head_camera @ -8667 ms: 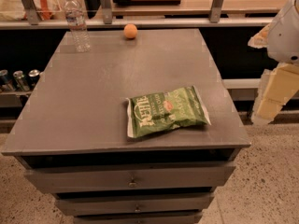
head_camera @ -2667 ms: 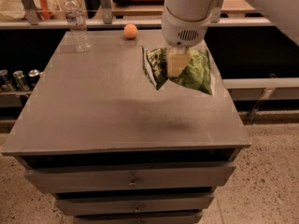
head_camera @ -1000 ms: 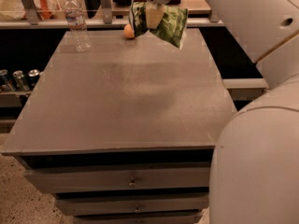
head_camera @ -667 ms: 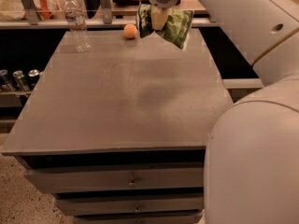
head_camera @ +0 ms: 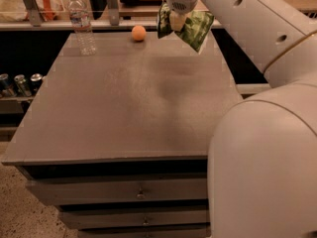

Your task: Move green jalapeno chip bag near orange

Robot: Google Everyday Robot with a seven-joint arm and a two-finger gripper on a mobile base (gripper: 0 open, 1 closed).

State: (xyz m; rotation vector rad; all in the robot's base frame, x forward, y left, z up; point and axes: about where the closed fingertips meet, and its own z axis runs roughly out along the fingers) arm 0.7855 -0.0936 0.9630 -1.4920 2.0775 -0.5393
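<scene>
The green jalapeno chip bag (head_camera: 192, 26) hangs crumpled in my gripper (head_camera: 177, 21), held a little above the far right part of the grey table (head_camera: 124, 98). My gripper is shut on the bag's upper middle, reaching down from the white arm (head_camera: 237, 19). The orange (head_camera: 138, 32) sits on the table near its far edge, a short way to the left of the bag. A shadow of the bag falls on the tabletop below it.
A clear plastic water bottle (head_camera: 81, 24) stands at the table's far left. Several cans (head_camera: 20, 83) sit on a low shelf to the left. A counter with clutter runs behind the table. My white arm fills the right foreground. Drawers front the table's base.
The gripper lifted the bag from the table's near right and carried it to the far edge. In the last second it shifted slightly right and lower, beside the orange.
</scene>
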